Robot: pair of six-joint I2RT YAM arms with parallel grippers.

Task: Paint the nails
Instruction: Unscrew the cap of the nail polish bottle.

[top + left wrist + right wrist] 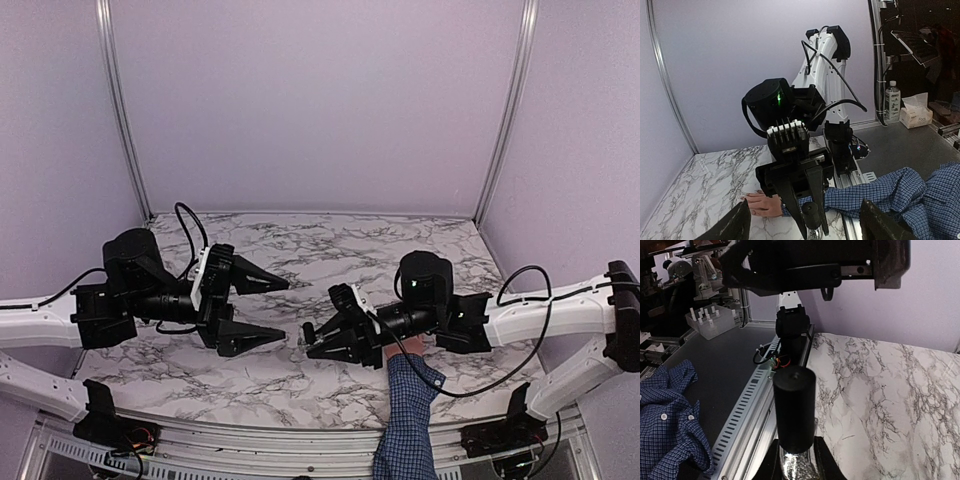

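Note:
A pale hand [762, 205] lies flat on the marble table [300, 245], fingers spread, in a blue checked sleeve [405, 420]. Its nails [744, 198] are tiny and barely discernible. In the top view the hand [405, 346] is mostly hidden under my right arm. My right gripper [312, 340] is shut on a small bottle [795, 410] with a black cap and a glittery silver body, held upright left of the hand. My left gripper [268, 310] is open and empty, its tips pointing at the bottle from a short way off.
An aluminium rail [747, 415] runs along the table's near edge. Purple walls close in the back and sides. Off the table stand a tissue box [915, 116], a water bottle [893, 100] and a clear rack [710, 320].

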